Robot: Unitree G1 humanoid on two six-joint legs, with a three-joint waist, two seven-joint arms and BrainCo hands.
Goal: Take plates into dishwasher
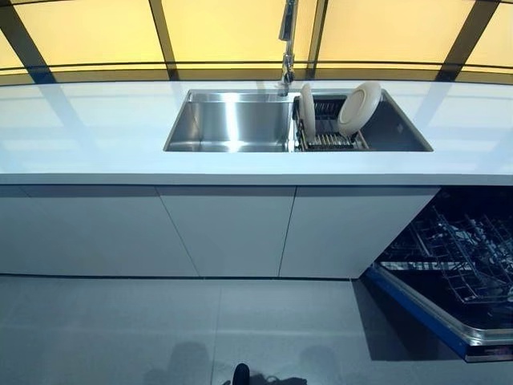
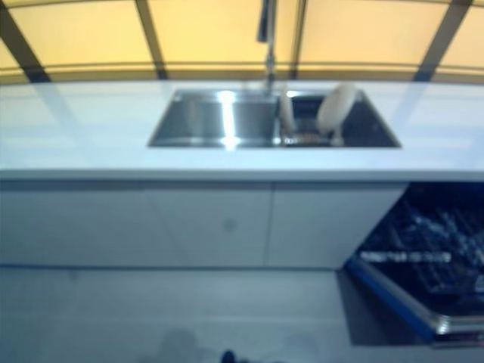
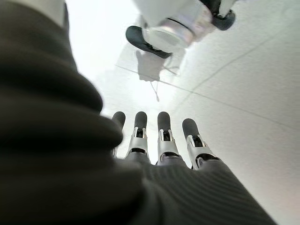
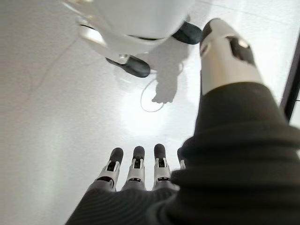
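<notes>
Two plates [image 1: 358, 107] propped in the sink rack [image 1: 330, 138] at one o'clock; dishwasher [image 1: 457, 265] open at four. Left hand [image 3: 161, 140] and right hand [image 4: 136, 171] hanging empty, fingers straight. Probably best: step closer, then pinch one rim.

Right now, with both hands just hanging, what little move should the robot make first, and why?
Probably raise the right hand toward the plates standing in the rack in the sink's right half. Both hands, the left hand too, hang open over the floor holding nothing, and the dishwasher already stands open at the right.
</notes>
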